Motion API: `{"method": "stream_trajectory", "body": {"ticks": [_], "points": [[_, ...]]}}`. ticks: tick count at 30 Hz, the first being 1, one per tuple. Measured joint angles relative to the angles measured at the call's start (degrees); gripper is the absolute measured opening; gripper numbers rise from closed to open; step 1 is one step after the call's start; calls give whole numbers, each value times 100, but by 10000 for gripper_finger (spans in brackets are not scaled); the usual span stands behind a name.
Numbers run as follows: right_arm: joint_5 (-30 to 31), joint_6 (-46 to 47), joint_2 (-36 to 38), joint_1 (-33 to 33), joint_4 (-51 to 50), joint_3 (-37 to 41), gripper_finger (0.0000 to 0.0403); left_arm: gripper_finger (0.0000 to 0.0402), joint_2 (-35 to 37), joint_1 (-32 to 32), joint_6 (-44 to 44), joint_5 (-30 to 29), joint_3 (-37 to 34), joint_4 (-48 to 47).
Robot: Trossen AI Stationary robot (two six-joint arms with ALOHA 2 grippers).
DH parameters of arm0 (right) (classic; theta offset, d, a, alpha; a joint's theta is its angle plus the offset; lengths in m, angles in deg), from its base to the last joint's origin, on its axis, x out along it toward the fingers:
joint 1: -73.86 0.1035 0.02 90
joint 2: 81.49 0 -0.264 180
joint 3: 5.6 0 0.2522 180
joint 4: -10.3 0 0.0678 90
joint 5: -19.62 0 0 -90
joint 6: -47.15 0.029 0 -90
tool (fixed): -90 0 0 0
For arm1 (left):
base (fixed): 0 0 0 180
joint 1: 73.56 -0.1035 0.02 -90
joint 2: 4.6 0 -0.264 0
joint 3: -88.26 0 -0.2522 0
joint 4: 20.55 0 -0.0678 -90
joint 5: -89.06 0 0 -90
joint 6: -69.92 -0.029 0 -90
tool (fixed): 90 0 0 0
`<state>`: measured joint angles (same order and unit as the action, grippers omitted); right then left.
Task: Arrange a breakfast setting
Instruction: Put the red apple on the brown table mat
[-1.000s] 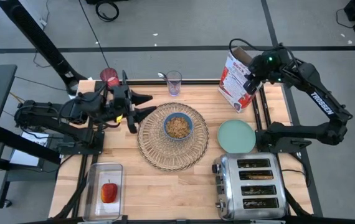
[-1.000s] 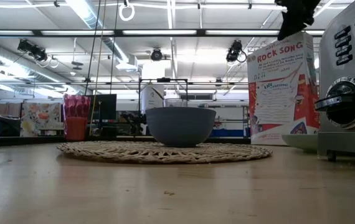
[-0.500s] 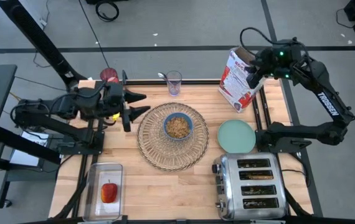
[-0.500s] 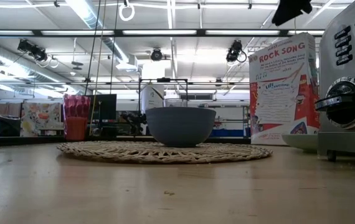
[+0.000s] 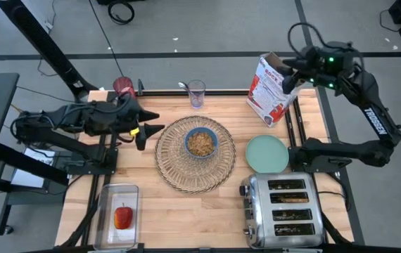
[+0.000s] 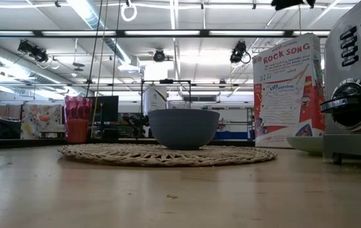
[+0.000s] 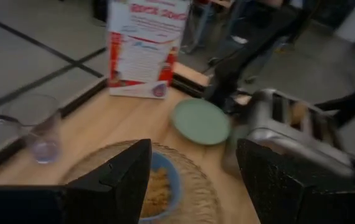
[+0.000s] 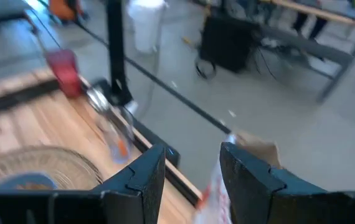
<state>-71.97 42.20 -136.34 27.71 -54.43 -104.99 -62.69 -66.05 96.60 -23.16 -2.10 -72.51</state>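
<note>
A blue bowl of cereal sits mid-way on the round straw placemat. The mint plate lies right of the mat. The apple lies in a clear tub at the near left. The red-filled glass stands at the far left corner. The spoon stands in a clear glass. Toast sits in the toaster's slots. My left gripper is open and empty, just left of the mat. My right gripper is open, above the top of the cereal box.
The cereal box stands upright at the table's far right edge. The chrome toaster fills the near right corner. Bare wood lies in front of the mat, between the tub and the toaster.
My right gripper has let go of the cereal box's top and gone up and toward the far side; the box still stands upright on the table. My left gripper has drawn back from the mat toward the table's left edge, staying open.
</note>
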Motion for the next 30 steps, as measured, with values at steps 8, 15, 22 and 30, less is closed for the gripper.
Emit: {"method": "stream_trajectory", "body": {"ticks": [8,15,22,30], "points": [[-1161,281,280,2,341,-2,161,242,-219,595,908,216,12,275],[-916,435,349,0,482,-4,161,242,-770,1053,2298,781,709,-547],[-929,175,325,0,243,-4,164,242,-1299,1763,4825,2131,813,-2334],[-1538,195,406,179,-634,0,200,242,-1885,2727,6985,3176,804,-3834]]}}
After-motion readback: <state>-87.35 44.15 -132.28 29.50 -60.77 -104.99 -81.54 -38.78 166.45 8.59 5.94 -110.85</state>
